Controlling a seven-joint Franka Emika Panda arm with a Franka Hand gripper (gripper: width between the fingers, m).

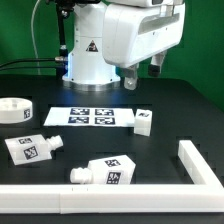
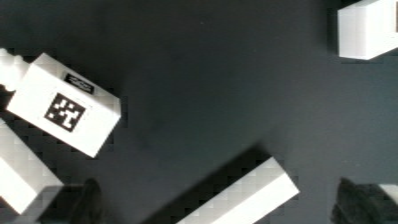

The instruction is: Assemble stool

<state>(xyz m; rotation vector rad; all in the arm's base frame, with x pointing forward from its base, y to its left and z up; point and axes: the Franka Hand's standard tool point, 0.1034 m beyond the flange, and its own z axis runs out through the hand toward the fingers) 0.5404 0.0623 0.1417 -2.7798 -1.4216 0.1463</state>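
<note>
Early stage, prob. the approach before a first pick: no parts joined yet. Gripper (image 1: 143,73) hangs well above the table w/ jaws spread wide, nothing held. Stool parts all lie loose: round seat (image 1: 14,110) at the exterior view's left edge, first leg (image 1: 30,148) near it, second leg (image 1: 105,172) close to the border rail (image 1: 120,196), third leg (image 1: 145,121) just beside the marker board (image 1: 90,116). Wrist cam looks down on a tagged leg (image 2: 68,110), can't tell which. Next move, imo: descend over one part, square the jaws across its narrow width, then close
</note>
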